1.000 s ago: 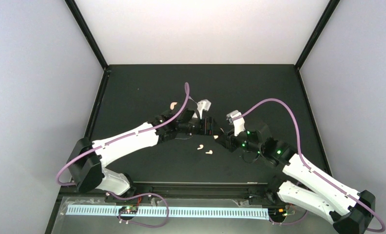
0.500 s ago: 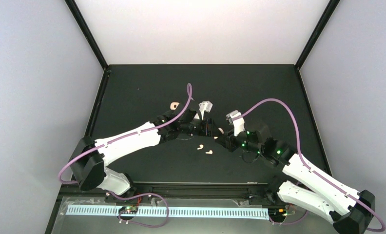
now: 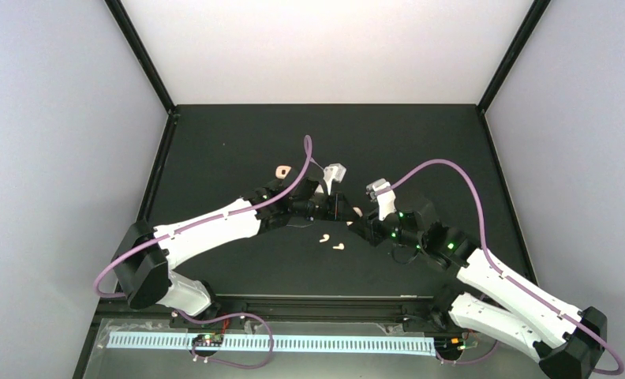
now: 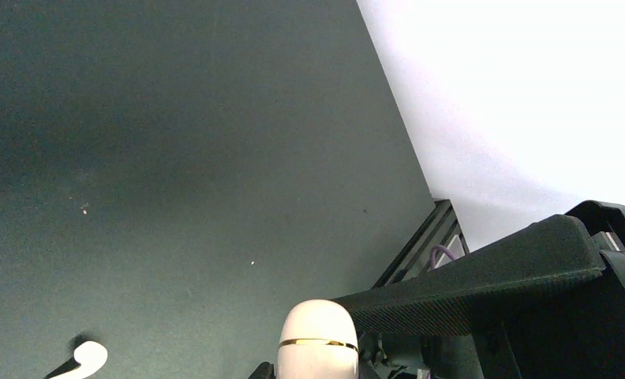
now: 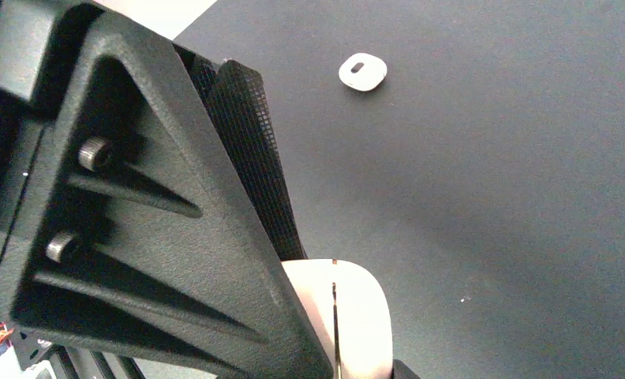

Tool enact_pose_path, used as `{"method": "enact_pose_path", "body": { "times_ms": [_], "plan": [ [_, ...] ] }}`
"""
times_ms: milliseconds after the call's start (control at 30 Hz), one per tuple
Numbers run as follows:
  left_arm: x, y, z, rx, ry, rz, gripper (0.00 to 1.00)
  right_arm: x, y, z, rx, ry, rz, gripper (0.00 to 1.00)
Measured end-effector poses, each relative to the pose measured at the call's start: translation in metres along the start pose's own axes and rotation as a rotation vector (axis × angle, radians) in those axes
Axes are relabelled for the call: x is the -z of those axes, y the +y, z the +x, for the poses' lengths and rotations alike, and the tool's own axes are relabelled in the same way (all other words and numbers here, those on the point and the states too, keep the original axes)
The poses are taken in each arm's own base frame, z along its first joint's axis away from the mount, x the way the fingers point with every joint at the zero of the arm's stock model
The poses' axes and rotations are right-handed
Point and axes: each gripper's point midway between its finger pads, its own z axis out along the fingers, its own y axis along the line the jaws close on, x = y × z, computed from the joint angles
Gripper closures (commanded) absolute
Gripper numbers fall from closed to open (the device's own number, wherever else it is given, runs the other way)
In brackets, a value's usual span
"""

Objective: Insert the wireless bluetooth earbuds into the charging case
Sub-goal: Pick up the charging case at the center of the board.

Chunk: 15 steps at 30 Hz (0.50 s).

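Observation:
The cream charging case (image 3: 357, 212), closed with a thin gold seam, hangs between both grippers at the table's middle. My left gripper (image 3: 337, 205) comes in from the left, and its meshed finger (image 5: 250, 150) lies against the case (image 5: 353, 316). From the right, my right gripper (image 3: 364, 223) holds the same case (image 4: 318, 339) at its lower end. Both grippers' own fingertips are almost cut off at the bottom of the wrist views. Two white earbuds (image 3: 323, 237) (image 3: 338, 246) lie on the mat just in front; one earbud (image 4: 88, 357) shows at lower left.
A second cream case piece (image 3: 282, 170) with an oval opening lies on the black mat behind the left arm, also seen as the cream piece (image 5: 363, 71). Purple cables arch over both wrists. Black frame rails (image 3: 147, 158) border the mat.
The left gripper's jaws have come together at the case, and the left wrist has edged slightly right. The case sits where it was a second ago. The right gripper has held its grip.

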Motion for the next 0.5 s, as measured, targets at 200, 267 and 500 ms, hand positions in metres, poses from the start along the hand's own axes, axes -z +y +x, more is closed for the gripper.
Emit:
{"method": "enact_pose_path", "body": {
  "times_ms": [200,267,500],
  "plan": [
    [-0.0002,0.0001,-0.0001,0.000,-0.003,0.002,0.95,-0.0002,-0.0003,0.0002,-0.007,0.001,0.001,0.61],
    [-0.0005,0.0005,0.0002,0.003,-0.003,0.003,0.98,-0.0005,-0.0003,0.0005,-0.012,0.002,0.001,0.55],
    [-0.0008,-0.0015,0.0001,0.008,-0.008,0.012,0.99,0.0004,0.0014,-0.0040,-0.034,-0.004,-0.002,0.35]
  ]
}}
